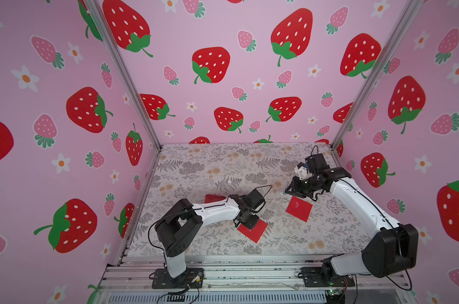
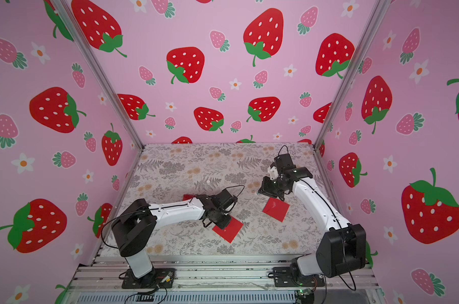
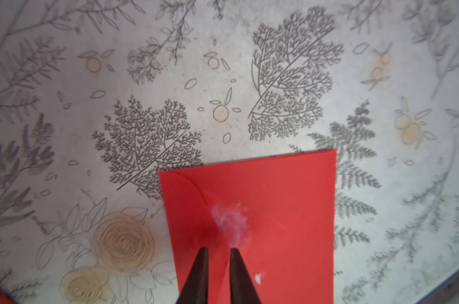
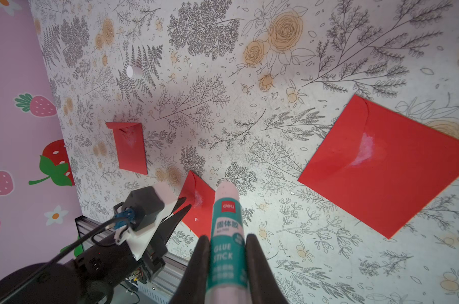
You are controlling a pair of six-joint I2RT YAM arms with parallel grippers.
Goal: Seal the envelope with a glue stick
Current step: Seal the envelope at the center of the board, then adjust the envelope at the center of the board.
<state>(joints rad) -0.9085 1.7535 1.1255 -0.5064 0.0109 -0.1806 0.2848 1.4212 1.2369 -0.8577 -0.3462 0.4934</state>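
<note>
Left arm, right arm: white link shells, black joint housings, small dark screws along seams, thin black cables. Black base plates. Wrist camera: black box, white mount, blue connector. Left gripper: black tapered fingers.

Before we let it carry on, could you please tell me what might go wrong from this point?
The left claw sits right at the white glue smear on the near envelope; its tips could stick and drag the envelope.
The right claw holds the glue stick uncapped, its cap lying far off; it might smear something or dry out.
</note>
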